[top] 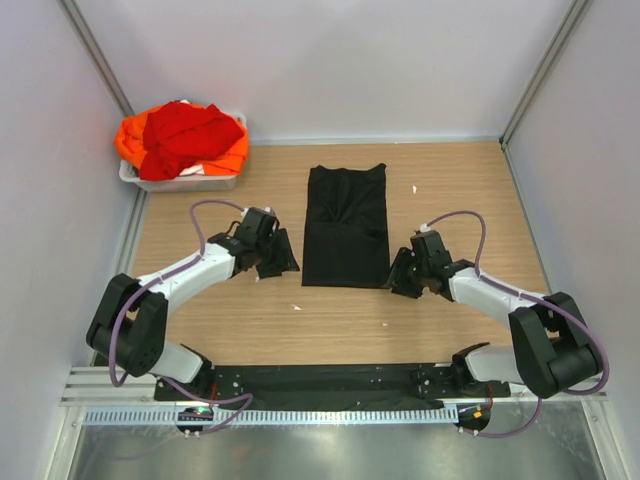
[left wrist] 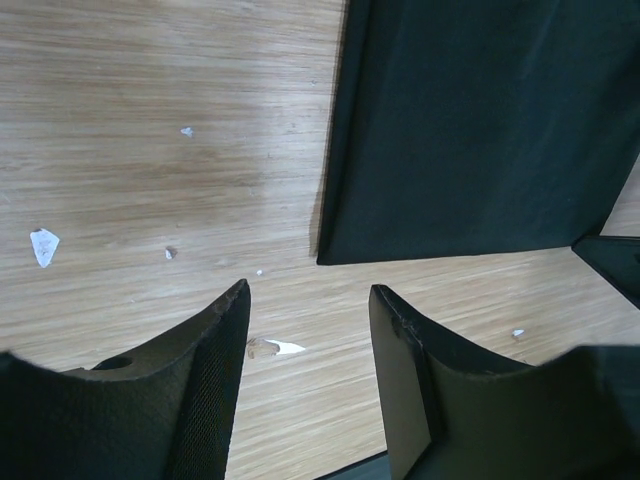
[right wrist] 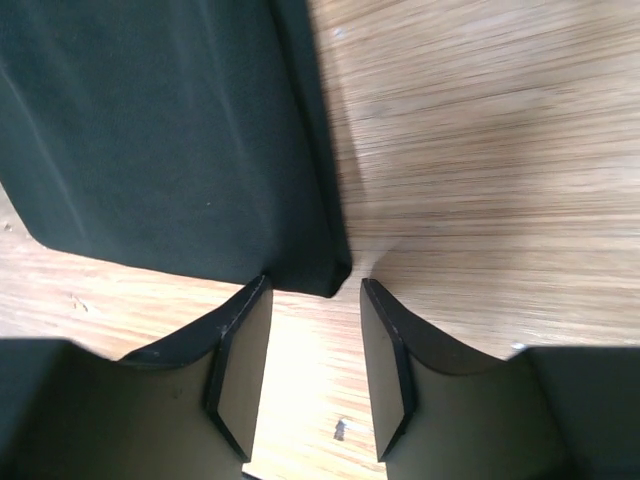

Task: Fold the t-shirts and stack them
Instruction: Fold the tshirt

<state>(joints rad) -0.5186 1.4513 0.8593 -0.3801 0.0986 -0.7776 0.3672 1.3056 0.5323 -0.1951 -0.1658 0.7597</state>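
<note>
Black t-shirt [top: 345,227], folded into narrow strip, long axis near-to-far

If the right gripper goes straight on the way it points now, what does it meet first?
Probably the near right corner of the folded black cloth t-shirt, which lies just ahead of the right gripper, though depth is unclear.

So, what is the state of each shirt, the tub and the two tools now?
black t-shirt: folded into a long strip, flat on the table.
white tub: upright, heaped with shirts.
red t-shirt: crumpled, on top in the tub.
orange t-shirt: crumpled, under the red one.
left tool: open, empty, near the strip's near left corner.
right tool: open, empty, at its near right corner.
</note>
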